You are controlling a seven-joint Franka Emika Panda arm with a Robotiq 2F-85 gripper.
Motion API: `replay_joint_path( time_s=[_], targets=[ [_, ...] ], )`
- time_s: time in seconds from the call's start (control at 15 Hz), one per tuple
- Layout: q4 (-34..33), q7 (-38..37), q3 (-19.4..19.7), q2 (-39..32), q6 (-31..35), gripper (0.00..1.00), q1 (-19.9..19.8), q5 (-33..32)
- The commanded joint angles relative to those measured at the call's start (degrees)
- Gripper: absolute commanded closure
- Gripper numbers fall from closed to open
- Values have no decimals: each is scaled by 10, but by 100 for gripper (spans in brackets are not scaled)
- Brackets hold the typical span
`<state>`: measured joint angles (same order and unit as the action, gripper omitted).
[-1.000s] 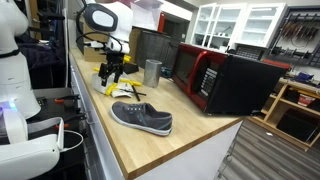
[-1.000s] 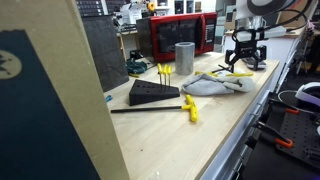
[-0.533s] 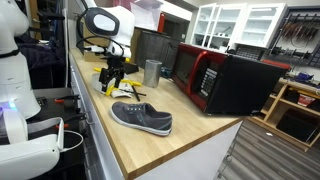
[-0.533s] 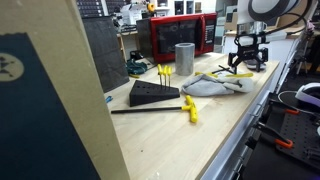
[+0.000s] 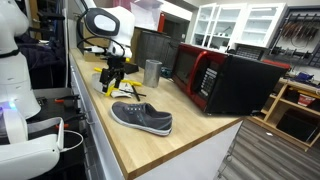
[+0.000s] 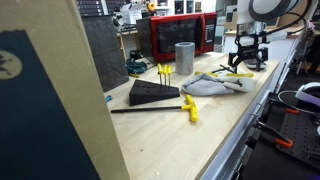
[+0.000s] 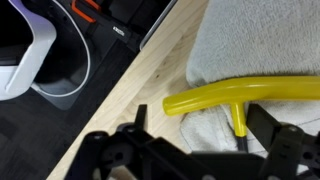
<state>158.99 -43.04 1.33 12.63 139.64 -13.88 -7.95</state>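
A yellow T-handled tool (image 7: 235,96) lies on a pale grey cloth (image 7: 262,40) near the wooden counter's edge. In the wrist view my gripper (image 7: 200,142) hangs open just above them. Its dark fingers (image 7: 133,138) stand wide apart, nothing is held between them, and the tool's stem lies close to the right one. In both exterior views the gripper (image 5: 113,72) (image 6: 244,58) points down over the cloth (image 5: 104,88) at the robot's end of the counter, with the yellow tool (image 6: 238,73) beneath it.
A grey shoe (image 5: 142,118) (image 6: 211,86) lies further along the counter. A metal cup (image 5: 152,72) and a red microwave (image 5: 224,80) stand toward the back. A black wedge rack (image 6: 152,94) holds yellow-handled tools, and another (image 6: 190,108) lies loose. The counter edge (image 7: 135,62) drops off beside the cloth.
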Motion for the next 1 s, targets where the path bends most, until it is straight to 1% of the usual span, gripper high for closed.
replay_joint_path(
  time_s=[0.0, 0.27, 0.4, 0.47, 0.53, 0.6, 0.67, 0.93],
  targets=[
    [0, 4, 8, -11, 19, 0, 2, -4],
    [-7, -7, 2, -20, 28, 0, 4, -15],
    [-14, -6, 1, -24, 32, 0, 9, -8],
    [-17, -5, 2, -25, 32, 25, 11, -3],
    [-20, -3, 2, -26, 31, 27, 13, 0],
    [-22, -2, 3, -26, 31, 34, 15, 2],
    [-24, -2, 3, -26, 31, 44, 17, 4],
    [-24, 6, 5, -29, 33, 73, 28, 28]
  ],
)
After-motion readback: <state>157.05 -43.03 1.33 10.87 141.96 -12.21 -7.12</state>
